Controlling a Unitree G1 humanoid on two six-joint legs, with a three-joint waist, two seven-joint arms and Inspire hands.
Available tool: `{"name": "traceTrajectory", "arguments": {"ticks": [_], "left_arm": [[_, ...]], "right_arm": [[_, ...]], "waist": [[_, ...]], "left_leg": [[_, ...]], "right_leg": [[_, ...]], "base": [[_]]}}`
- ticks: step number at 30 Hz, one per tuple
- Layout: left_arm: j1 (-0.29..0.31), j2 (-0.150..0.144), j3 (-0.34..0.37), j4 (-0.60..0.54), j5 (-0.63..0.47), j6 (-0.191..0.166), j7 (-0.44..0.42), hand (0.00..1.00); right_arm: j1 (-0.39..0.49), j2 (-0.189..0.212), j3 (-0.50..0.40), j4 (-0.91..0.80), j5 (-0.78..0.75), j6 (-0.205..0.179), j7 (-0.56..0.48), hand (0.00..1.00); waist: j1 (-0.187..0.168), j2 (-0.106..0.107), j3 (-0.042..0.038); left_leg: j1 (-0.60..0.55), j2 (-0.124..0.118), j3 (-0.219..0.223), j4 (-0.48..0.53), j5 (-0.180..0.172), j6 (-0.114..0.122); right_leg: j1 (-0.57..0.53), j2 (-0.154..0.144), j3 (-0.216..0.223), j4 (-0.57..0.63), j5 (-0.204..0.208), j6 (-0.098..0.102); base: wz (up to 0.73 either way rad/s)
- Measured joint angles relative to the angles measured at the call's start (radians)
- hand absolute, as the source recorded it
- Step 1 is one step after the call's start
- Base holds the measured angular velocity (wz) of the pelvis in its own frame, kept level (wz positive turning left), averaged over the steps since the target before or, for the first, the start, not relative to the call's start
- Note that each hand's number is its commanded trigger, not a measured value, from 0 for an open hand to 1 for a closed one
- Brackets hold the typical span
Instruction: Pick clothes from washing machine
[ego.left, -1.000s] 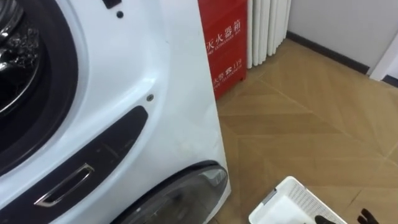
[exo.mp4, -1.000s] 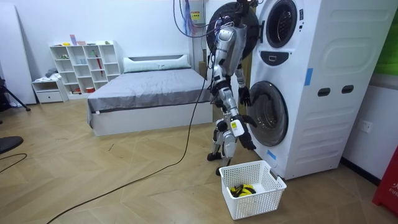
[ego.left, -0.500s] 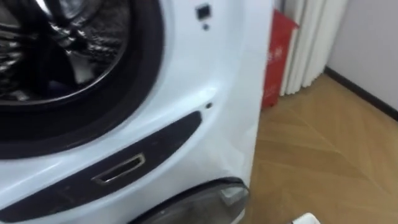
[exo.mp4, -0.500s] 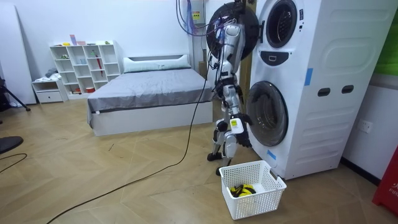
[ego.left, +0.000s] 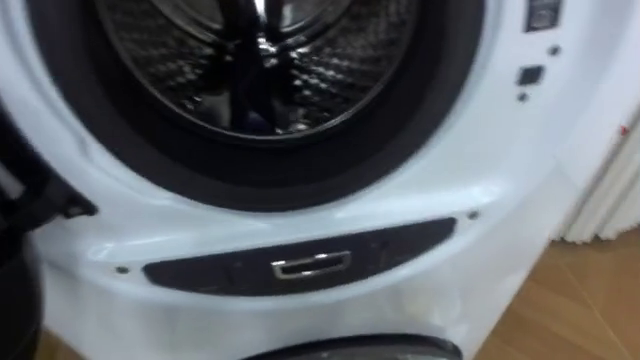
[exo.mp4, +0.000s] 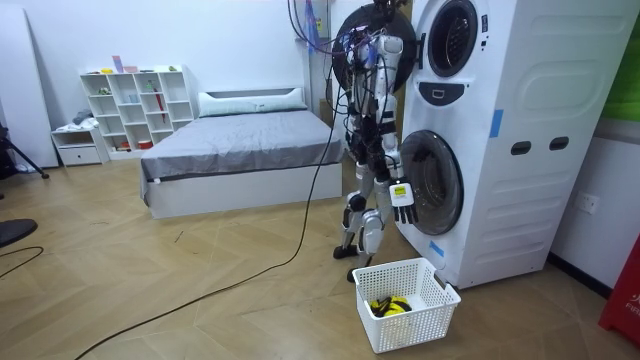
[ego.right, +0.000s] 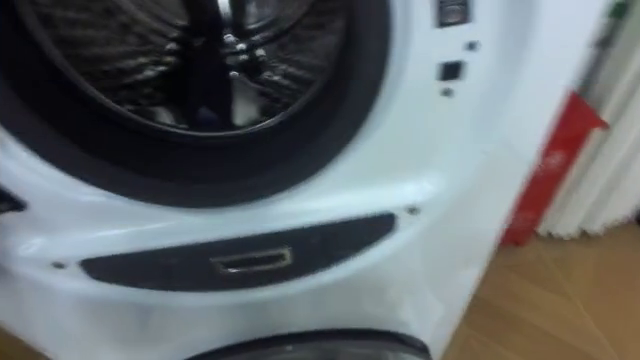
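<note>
low in the room view's centre, a white laundry basket (exo.mp4: 420, 322) holds a yellow-and-black item (exo.mp4: 388, 306). behind it the robot faces the stacked washing machines (exo.mp4: 520, 200); its right hand (exo.mp4: 402, 197) hangs by the lower door (exo.mp4: 432, 182), and it is released. upper drum (ego.left: 260, 70) open, contents unclear.

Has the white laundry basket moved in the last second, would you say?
No; the basket stays at the same spot beside the washing machine's base.
</note>
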Motion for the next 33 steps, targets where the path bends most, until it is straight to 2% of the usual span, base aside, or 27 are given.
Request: {"name": "traceTrajectory", "arguments": {"ticks": [5, 11, 14, 16, 17, 18, 19, 21, 22, 23, 24, 25, 28, 29, 30, 31, 32, 33], "left_arm": [[0.010, 0.000, 0.038, -0.006, 0.004, 0.002, 0.001, 0.00], [0.025, 0.002, 0.083, -0.006, 0.014, 0.017, 0.016, 0.00], [0.023, 0.002, 0.122, -0.006, 0.059, 0.018, 0.016, 0.00], [0.018, 0.002, 0.144, -0.003, 0.060, 0.017, 0.014, 0.00], [0.017, 0.002, 0.149, 0.000, 0.060, 0.017, 0.010, 0.00], [0.017, 0.002, 0.166, -0.002, 0.073, 0.020, -0.001, 0.00], [0.017, 0.002, 0.181, -0.014, 0.080, 0.026, -0.009, 0.00], [0.004, -0.002, 0.198, -0.050, 0.108, 0.034, -0.020, 0.00], [-0.001, -0.002, 0.204, -0.054, 0.117, 0.034, -0.021, 0.00], [0.005, -0.004, 0.211, -0.054, 0.118, 0.035, -0.024, 0.00], [0.019, -0.003, 0.208, -0.057, 0.117, 0.039, -0.030, 0.00], [0.015, -0.003, 0.204, -0.066, 0.117, 0.044, -0.033, 0.00], [-0.008, -0.003, 0.196, -0.087, 0.121, 0.045, -0.051, 0.00], [-0.032, -0.003, 0.187, -0.090, 0.124, 0.045, -0.058, 0.00], [-0.049, -0.003, 0.172, -0.099, 0.126, 0.045, -0.067, 0.00], [-0.070, -0.004, 0.158, -0.104, 0.130, 0.045, -0.072, 0.00], [-0.083, -0.002, 0.157, -0.105, 0.138, 0.045, -0.072, 0.00], [-0.106, 0.002, 0.154, -0.105, 0.142, 0.045, -0.072, 0.00]], "right_arm": [[-0.023, 0.001, 0.026, 0.000, -0.032, 0.001, 0.000, 0.00], [-0.038, 0.003, 0.065, 0.021, -0.082, 0.003, 0.006, 0.00], [-0.040, 0.004, 0.073, 0.022, -0.101, 0.013, 0.022, 0.00], [-0.035, 0.005, 0.083, 0.023, -0.100, 0.013, 0.022, 0.00], [-0.038, 0.005, 0.084, 0.023, -0.104, 0.013, 0.022, 0.00], [-0.042, 0.005, 0.081, 0.026, -0.128, 0.013, 0.022, 0.00], [-0.040, 0.002, 0.073, 0.025, -0.142, 0.012, 0.022, 0.00], [-0.038, -0.005, 0.048, 0.029, -0.156, 0.007, 0.022, 0.00], [-0.039, -0.007, 0.035, 0.033, -0.164, 0.004, 0.022, 0.00], [-0.040, -0.013, 0.011, 0.037, -0.173, 0.001, 0.019, 0.00], [-0.033, -0.019, 0.006, 0.029, -0.170, -0.002, 0.014, 0.00], [-0.029, -0.024, 0.006, 0.030, -0.158, -0.001, 0.008, 0.00], [-0.030, -0.029, 0.002, 0.032, -0.167, -0.002, 0.003, 0.00], [-0.028, -0.029, -0.014, 0.033, -0.175, -0.002, 0.002, 0.00], [-0.026, -0.029, -0.036, 0.033, -0.175, -0.003, 0.000, 0.00], [-0.024, -0.030, -0.062, 0.033, -0.175, -0.005, 0.000, 0.00], [-0.027, -0.028, -0.069, 0.033, -0.175, -0.005, 0.000, 0.00], [-0.034, -0.025, -0.070, 0.033, -0.172, -0.004, 0.000, 0.00]], "waist": [[0.024, -0.014, 0.0030], [0.025, -0.032, 0.0026], [0.046, -0.046, 0.0063], [0.057, -0.049, 0.0162], [0.063, -0.046, 0.0166], [0.070, -0.043, 0.0178], [0.070, -0.042, 0.0165], [0.068, -0.043, 0.0123], [0.069, -0.042, 0.0127], [0.075, -0.033, 0.0174], [0.058, -0.014, 0.0076], [0.035, -0.008, 0.0081], [0.017, 0.001, 0.0121], [-0.001, 0.013, 0.0137], [-0.017, 0.031, 0.0114], [-0.022, 0.042, 0.0093], [-0.021, 0.045, 0.0097], [-0.021, 0.044, 0.0108]], "left_leg": [[0.007, -0.001, -0.013, -0.002, 0.000, 0.000], [0.021, -0.001, -0.020, 0.005, -0.001, -0.001], [0.001, 0.008, -0.019, 0.062, -0.011, -0.015], [-0.054, 0.027, -0.026, 0.191, -0.042, -0.033], [-0.074, 0.036, -0.028, 0.228, -0.051, -0.039], [-0.115, 0.042, -0.050, 0.304, -0.060, -0.049], [-0.152, 0.048, -0.075, 0.372, -0.059, -0.050], [-0.204, 0.072, -0.079, 0.460, -0.058, -0.051], [-0.220, 0.079, -0.079, 0.506, -0.058, -0.052], [-0.228, 0.110, -0.073, 0.654, -0.055, -0.053], [-0.204, 0.131, -0.073, 0.764, -0.053, -0.058], [-0.158, 0.146, -0.077, 0.809, -0.049, -0.067], [-0.060, 0.142, -0.105, 0.762, -0.047, -0.095], [-0.006, 0.144, -0.131, 0.689, -0.063, -0.120], [0.043, 0.149, -0.150, 0.591, -0.079, -0.139], [0.096, 0.146, -0.157, 0.467, -0.114, -0.137], [0.116, 0.144, -0.158, 0.397, -0.149, -0.129], [0.140, 0.137, -0.156, 0.281, -0.194, -0.126]], "right_leg": [[0.021, -0.001, -0.015, -0.015, -0.002, 0.000], [0.055, -0.002, -0.025, -0.016, -0.013, -0.003], [0.048, -0.001, -0.024, 0.003, -0.021, -0.011], [0.041, 0.017, -0.028, 0.030, -0.031, -0.024], [0.033, 0.023, -0.027, 0.041, -0.034, -0.029], [0.028, 0.036, -0.028, 0.057, -0.035, -0.037], [0.021, 0.041, -0.033, 0.055, -0.035, -0.047], [0.007, 0.053, -0.049, 0.055, -0.033, -0.066], [-0.001, 0.056, -0.053, 0.067, -0.038, -0.073], [-0.008, 0.072, -0.049, 0.101, -0.048, -0.087], [-0.008, 0.086, -0.047, 0.121, -0.055, -0.097], [-0.014, 0.092, -0.053, 0.143, -0.059, -0.101], [-0.063, 0.092, -0.062, 0.187, -0.058, -0.101], [-0.098, 0.093, -0.080, 0.207, -0.054, -0.101], [-0.137, 0.093, -0.099, 0.227, -0.048, -0.098], [-0.185, 0.091, -0.100, 0.257, -0.039, -0.095], [-0.209, 0.085, -0.101, 0.272, -0.034, -0.092], [-0.258, 0.068, -0.109, 0.288, -0.012, -0.087]], "base": [[0.11], [0.09], [-0.03], [-0.02], [-0.09], [-0.07], [0.00], [0.06], [-0.16], [-0.22], [-0.10], [0.09], [0.07], [0.30], [0.29], [0.18], [0.00], [0.00]]}}
